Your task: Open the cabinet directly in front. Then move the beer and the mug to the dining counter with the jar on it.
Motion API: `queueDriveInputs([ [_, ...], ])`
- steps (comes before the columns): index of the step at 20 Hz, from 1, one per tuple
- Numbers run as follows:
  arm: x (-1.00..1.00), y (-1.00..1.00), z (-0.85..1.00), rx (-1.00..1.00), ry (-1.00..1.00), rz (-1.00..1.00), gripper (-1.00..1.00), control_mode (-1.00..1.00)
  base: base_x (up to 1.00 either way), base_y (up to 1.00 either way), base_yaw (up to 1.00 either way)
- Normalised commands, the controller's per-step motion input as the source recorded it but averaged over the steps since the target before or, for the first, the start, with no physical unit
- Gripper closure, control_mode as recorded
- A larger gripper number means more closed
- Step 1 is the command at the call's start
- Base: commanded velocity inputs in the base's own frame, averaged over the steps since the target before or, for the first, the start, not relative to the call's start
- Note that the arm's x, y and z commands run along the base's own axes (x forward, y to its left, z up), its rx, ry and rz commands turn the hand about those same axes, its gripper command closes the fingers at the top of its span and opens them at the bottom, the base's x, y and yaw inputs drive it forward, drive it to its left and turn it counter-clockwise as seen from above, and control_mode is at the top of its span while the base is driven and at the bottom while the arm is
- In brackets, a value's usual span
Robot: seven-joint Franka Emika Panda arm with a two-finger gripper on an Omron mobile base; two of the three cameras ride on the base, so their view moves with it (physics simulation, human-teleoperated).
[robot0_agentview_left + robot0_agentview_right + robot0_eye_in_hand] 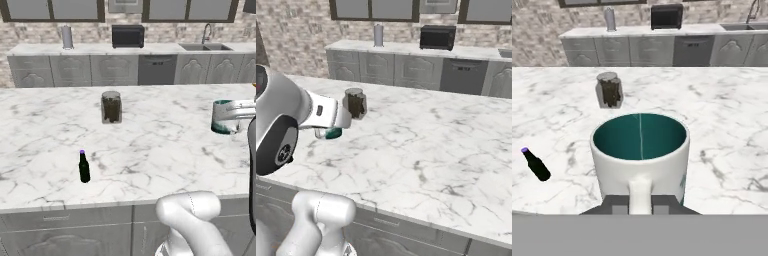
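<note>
The gripper (239, 111) was clamped shut on the mug (223, 117), holding it by the handle side so that the teal inside faced up and the cup stayed level; the handle (640, 192) ran straight down between the jaws in the hand view. The mug seemed to hang well above the dining counter (165, 150) near its right end in the left base view, clear of the marble; the carry did not yet look close to a set-down, with release not yet made. The beer (84, 167) already stood upright on the same slab near its front edge, well apart from the mug, and the jar (111, 106) stood further back toward the middle, which marked this as the right counter. Keeping the mug clear of both probably left room for the arm to withdraw. Counted: one mug, one beer, one jar, one gripper. On the far worktop (150, 48) behind stood one black microwave (128, 36) and one grey canister (67, 37).
</note>
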Motion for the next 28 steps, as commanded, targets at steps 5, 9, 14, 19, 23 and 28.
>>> queueDriveInputs([
  [5,0.01,0.00,-0.06,-0.03,0.08,0.07,1.00,-1.00,0.00,0.00,0.00],
  [9,0.00,0.00,-0.46,0.00,0.02,0.00,1.00,-1.00,0.00,0.00,0.00],
  [14,0.11,0.01,-0.67,0.00,0.05,0.00,1.00,-1.00,0.00,0.00,0.00],
  [19,0.74,0.02,-0.39,-0.01,0.00,0.00,1.00,-1.00,0.00,0.00,0.00],
  [23,0.97,0.00,-0.30,-0.02,0.00,-0.01,1.00,-1.00,0.00,0.00,0.00],
  [28,1.00,0.00,-0.30,-0.02,0.01,-0.03,1.00,-1.00,0.00,0.00,0.00],
])
